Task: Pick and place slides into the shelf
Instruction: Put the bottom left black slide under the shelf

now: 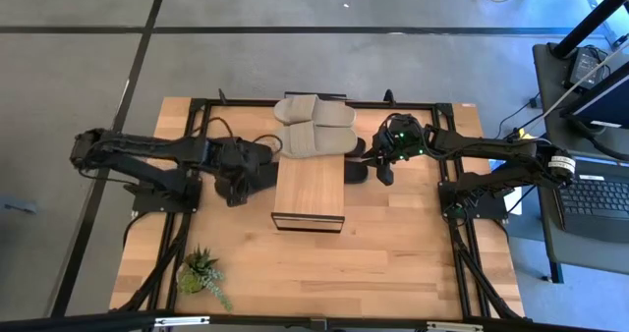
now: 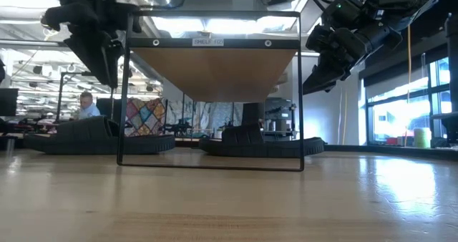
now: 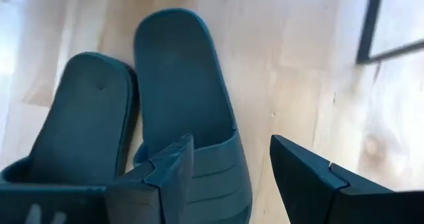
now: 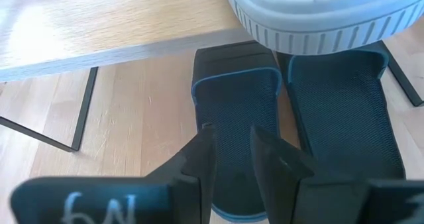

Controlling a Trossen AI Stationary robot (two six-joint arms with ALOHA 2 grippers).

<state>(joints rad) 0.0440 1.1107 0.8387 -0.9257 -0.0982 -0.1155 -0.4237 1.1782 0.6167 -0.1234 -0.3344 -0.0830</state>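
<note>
The shelf [image 1: 310, 190] stands mid-table, a wood plank top on a thin dark frame [image 2: 211, 167]. Two beige-grey slides [image 1: 314, 126] lie side by side on the far part of its top. Two black slides [image 3: 179, 105] lie on the table left of the shelf. My left gripper [image 3: 228, 174] hangs open above them, touching nothing. Two more black slides [image 4: 235, 111] lie at the shelf's right side, their far ends under the plank. My right gripper [image 4: 232, 161] hovers above these with a narrow empty gap between its fingers, well off the table [image 2: 322, 63].
A small green potted plant [image 1: 201, 273] stands at the table's near left corner. The bare tabletop [image 1: 393, 263] spreads near the shelf's front. A laptop [image 1: 600, 199] sits beside the table on the right. A person [image 2: 87, 106] shows in the room behind.
</note>
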